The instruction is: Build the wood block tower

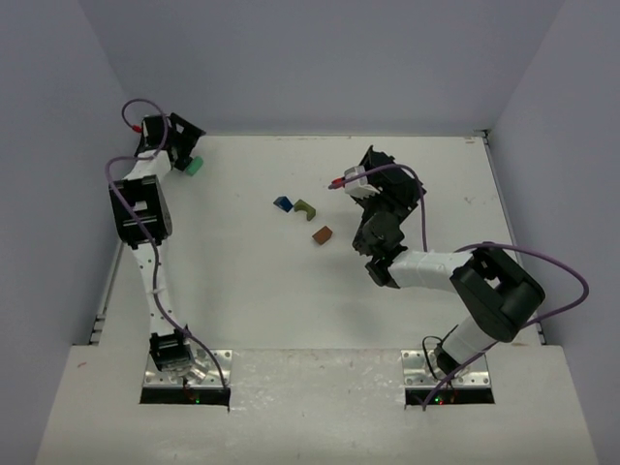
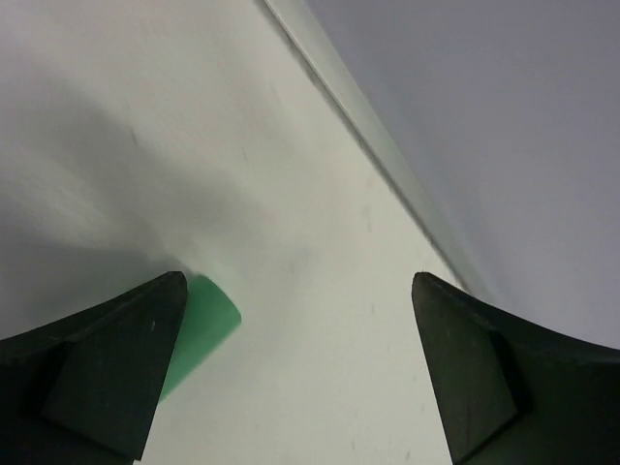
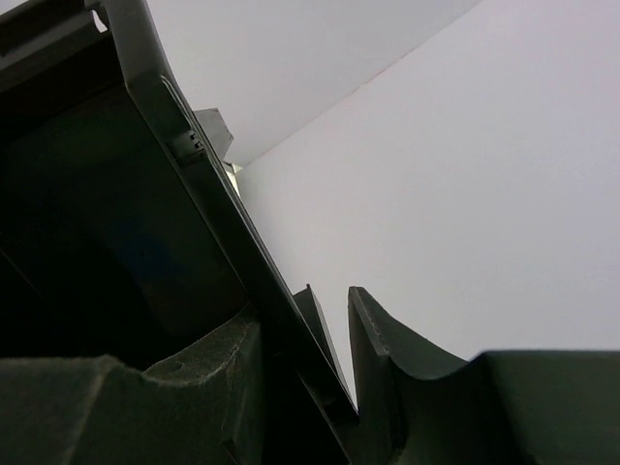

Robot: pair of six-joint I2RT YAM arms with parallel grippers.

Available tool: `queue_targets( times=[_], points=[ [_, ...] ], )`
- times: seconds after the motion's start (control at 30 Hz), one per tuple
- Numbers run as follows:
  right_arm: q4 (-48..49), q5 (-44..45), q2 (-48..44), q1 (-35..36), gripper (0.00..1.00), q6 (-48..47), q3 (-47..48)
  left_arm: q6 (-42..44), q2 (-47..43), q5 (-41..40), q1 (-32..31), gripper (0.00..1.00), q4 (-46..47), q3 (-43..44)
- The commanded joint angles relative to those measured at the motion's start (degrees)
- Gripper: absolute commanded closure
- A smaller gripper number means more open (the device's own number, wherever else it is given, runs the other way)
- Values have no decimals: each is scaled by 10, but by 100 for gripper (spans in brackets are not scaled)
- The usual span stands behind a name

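No stack stands. The blue block, the olive block and the brown-orange block lie apart in the middle of the table. The mint-green cylinder lies at the far left. In the left wrist view it sits at the inner side of my left finger, between the jaws. My left gripper is open and empty just above the table. My right gripper is raised right of the blocks, part open and empty.
The white table is enclosed by grey walls at the back and sides. The back wall edge runs close beyond my left gripper. A black part of my own arm fills the left half of the right wrist view and hides the table there.
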Motion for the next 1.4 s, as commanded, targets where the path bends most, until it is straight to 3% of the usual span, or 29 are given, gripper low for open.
queue_targets(
  times=[0.0, 0.1, 0.2, 0.43, 0.47, 0.53, 0.63, 0.67, 0.8, 0.87, 1.0, 1.17, 1.37],
  points=[
    [116, 4, -16, -3, 64, 33, 3, 103, -255, 2, -81, 0, 125, -193],
    [113, 7, -20, -4, 62, 42, 1, 143, -352, -58, -104, 0, 160, -274],
    [108, 20, -15, -11, 59, 55, 7, 170, -402, -50, -108, 0, 152, -296],
    [49, 41, 13, -45, 57, 128, 52, 246, -413, -17, -136, 0, 151, -325],
    [0, 34, 20, -49, 57, 190, 67, 247, -399, -3, -140, 0, 151, -325],
    [-213, -8, 44, -58, 56, 312, 143, 249, -381, 9, -156, 0, 152, -320],
    [-633, -243, 118, -126, 63, 653, 316, 245, -375, 8, -173, 0, 159, -339],
    [-662, -295, 143, -141, 66, 683, 390, 244, -380, 3, -178, 0, 174, -351],
    [-553, -353, 284, -141, 64, 540, 540, 243, -401, -3, -181, 0, 215, -393],
    [-549, -380, 365, -143, 64, 519, 626, 242, -398, -8, -181, 0, 204, -383],
    [-572, -336, 468, -144, 64, 470, 761, 240, -416, -10, -181, 0, 217, -408],
    [-553, -383, 413, -154, 62, 524, 675, 242, -423, 1, -182, 0, 221, -413],
    [-553, -385, 400, -161, 60, 521, 655, 238, -425, 6, -183, 0, 228, -422]
  ],
)
